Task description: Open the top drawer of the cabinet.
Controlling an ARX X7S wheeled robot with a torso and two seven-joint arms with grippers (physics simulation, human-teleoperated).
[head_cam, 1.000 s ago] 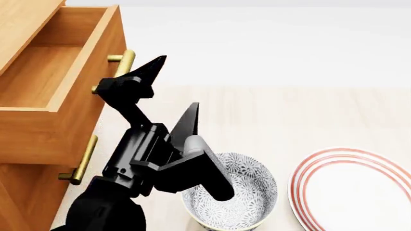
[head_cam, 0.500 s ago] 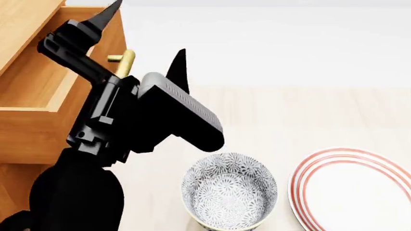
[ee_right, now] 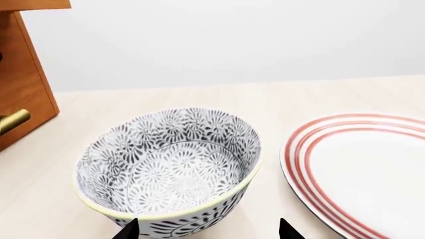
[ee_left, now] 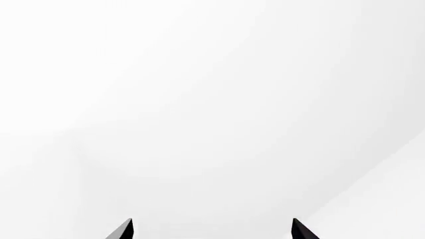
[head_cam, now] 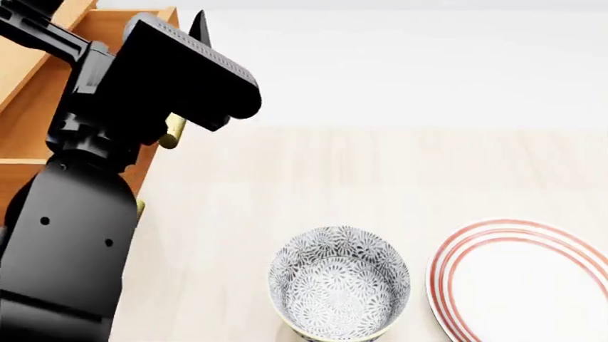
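The cabinet (head_cam: 19, 182) stands at the left of the head view. Its top drawer (head_cam: 142, 20) is pulled out, and my raised left arm (head_cam: 124, 78) covers most of it. A short piece of its brass handle (head_cam: 173, 132) shows under the arm. My left gripper (ee_left: 211, 230) is open and empty, clear of the handle, and its wrist view shows only white wall. My right gripper (ee_right: 207, 231) is open and empty, low over the table right beside the patterned bowl (ee_right: 169, 167). It is out of the head view. A cabinet corner (ee_right: 27, 74) shows in the right wrist view.
The patterned bowl (head_cam: 339, 281) sits on the light wooden table (head_cam: 314, 178) at the front middle. A white plate with red rings (head_cam: 522, 281) lies to its right, also in the right wrist view (ee_right: 371, 169). A lower brass handle (ee_right: 13, 120) sticks out of the cabinet.
My left arm has lifted up and back to the left, away from the drawer handle, and now hides most of the drawer. The drawer stays pulled out. Bowl and plate are unmoved.
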